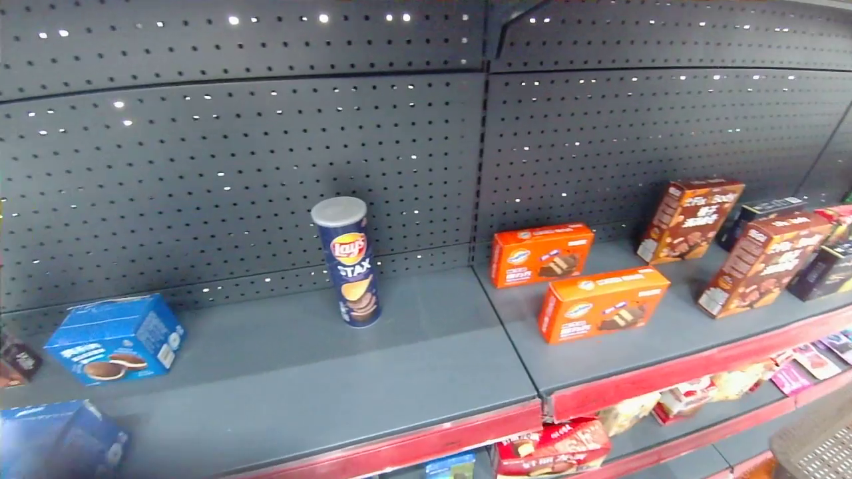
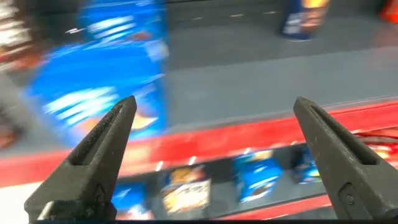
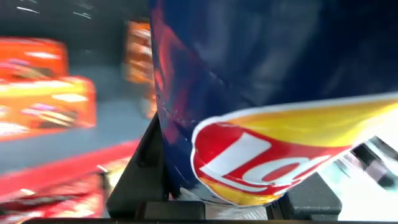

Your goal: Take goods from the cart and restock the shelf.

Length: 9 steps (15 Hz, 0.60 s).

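On the shelf (image 1: 413, 372), from the frame's left: two blue boxes (image 1: 113, 339), the nearer one cut by the lower left corner; one can (image 1: 347, 261) upright at centre; two orange boxes (image 1: 540, 254) right of centre; two brown boxes (image 1: 689, 219) at the right. The left gripper (image 2: 214, 155) hangs spread wide, empty. The right gripper (image 3: 230, 205) is clamped on a second can (image 3: 249, 93).

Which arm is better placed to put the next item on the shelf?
Right. The right gripper is shut on a dark blue chip can, with the orange boxes on the shelf ahead of it. The left gripper is open and empty.
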### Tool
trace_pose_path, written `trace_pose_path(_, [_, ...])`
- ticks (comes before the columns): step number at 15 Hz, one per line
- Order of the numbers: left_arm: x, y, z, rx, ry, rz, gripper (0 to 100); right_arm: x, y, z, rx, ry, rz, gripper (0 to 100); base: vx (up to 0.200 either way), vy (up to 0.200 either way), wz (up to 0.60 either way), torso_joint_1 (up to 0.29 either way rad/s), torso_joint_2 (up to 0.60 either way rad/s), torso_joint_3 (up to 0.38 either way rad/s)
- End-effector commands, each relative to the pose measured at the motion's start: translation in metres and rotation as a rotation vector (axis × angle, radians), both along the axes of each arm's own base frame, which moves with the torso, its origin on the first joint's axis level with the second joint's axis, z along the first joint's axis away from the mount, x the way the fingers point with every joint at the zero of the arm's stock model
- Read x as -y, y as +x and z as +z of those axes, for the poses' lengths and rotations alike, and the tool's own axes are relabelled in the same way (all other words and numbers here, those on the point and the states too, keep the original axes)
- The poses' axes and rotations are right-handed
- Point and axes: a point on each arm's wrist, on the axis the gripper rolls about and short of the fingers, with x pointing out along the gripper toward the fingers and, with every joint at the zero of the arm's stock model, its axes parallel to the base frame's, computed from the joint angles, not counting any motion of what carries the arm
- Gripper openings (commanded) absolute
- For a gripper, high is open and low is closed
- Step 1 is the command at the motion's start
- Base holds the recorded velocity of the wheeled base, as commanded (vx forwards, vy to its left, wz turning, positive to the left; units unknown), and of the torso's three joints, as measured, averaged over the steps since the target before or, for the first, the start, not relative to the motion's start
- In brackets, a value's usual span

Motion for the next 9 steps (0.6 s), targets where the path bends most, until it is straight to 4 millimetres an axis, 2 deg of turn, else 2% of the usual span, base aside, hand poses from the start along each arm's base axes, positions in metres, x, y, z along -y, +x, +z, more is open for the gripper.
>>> trace_pose_path(1, [0.0000,0.0001,0.0001,0.000,0.000,0.001,100,-0.0005,-0.0024,0.0003,0.010,-0.003,-0.001,0,0.000,0.000,0.60,0.002,0.00,-0.002])
trace_pose_path(2, [0.0000,0.0001,0.0001,0.000,0.000,0.001,100,-0.0007,-0.0037,-0.0001,0.014,-0.003,-0.001,0,0.000,0.000,0.60,0.002,0.00,0.002])
trace_pose_path(7, [0.0000,0.0001,0.0001,0.000,0.003,-0.001,100,-0.0015,-0.0077,-0.0022,0.023,-0.005,-0.001,0,0.000,0.000,0.00,0.000,0.00,0.000])
trace_pose_path(9, [0.0000,0.0001,0.0001,0.000,0.003,-0.001,100,-0.0015,-0.0077,-0.0022,0.023,-0.005,-0.001,0,-0.200,0.000,0.00,0.002,0.00,0.002])
